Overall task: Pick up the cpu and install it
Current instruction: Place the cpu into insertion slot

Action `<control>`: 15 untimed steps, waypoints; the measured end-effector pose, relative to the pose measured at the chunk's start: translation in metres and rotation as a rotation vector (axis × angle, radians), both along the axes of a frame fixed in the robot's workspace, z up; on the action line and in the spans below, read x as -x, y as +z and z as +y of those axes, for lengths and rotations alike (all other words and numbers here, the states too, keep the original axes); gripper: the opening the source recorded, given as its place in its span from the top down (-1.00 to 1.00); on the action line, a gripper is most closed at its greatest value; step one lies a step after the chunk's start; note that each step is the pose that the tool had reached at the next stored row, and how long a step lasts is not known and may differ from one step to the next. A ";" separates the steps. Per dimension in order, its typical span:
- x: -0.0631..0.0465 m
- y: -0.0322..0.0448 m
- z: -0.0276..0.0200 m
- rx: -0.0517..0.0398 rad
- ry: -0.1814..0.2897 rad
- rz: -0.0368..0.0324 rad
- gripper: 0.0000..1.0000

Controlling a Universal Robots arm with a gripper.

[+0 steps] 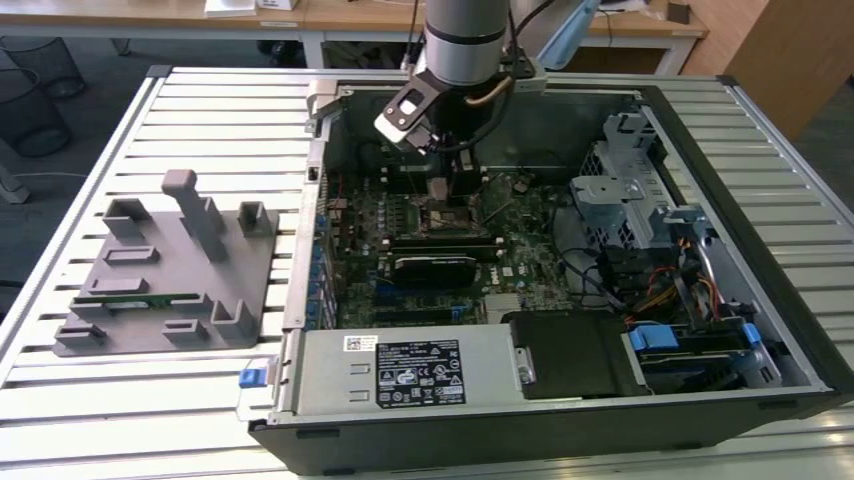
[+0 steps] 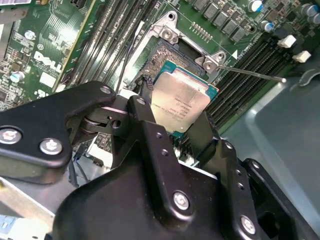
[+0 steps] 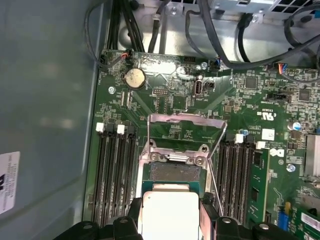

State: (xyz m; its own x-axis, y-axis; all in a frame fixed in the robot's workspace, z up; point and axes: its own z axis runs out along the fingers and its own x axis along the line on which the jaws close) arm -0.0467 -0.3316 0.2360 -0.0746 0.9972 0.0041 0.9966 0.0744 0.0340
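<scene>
The cpu (image 2: 181,102) (image 3: 170,212), a flat square chip with a silver top and a thin green rim, is held by two opposite edges between my black fingers (image 2: 145,107). My gripper (image 2: 177,110) (image 3: 171,220) is shut on it in both wrist views. The chip hangs tilted just above the open socket (image 2: 170,52) (image 3: 175,171) and overlaps its near part. The socket's metal load frame (image 3: 187,119) is swung open and its thin lever (image 3: 216,165) stands free. In the exterior view my gripper (image 1: 438,188) reaches down into the open computer case, over the motherboard's socket area (image 1: 441,212).
Black memory slots (image 3: 116,170) (image 3: 239,167) flank the socket on both sides. Cables (image 3: 220,40) run along the board's edge. The case holds a drive cage (image 1: 627,190) and a grey cover (image 1: 400,370). A grey holder (image 1: 174,270) with a green memory stick (image 1: 147,297) sits at the exterior view's left.
</scene>
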 end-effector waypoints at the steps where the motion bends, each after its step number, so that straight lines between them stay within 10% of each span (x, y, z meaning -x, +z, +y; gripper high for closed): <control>1: 0.000 -0.0018 0.0000 -0.0001 0.000 -0.0001 -0.07; 15: -0.004 -0.0198 -0.0003 -0.0007 -0.020 -0.0001 -0.07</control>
State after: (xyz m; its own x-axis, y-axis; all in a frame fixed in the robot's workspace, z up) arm -0.0423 -0.3319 0.2162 -0.0551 0.9985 0.0049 0.9979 0.0549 0.0342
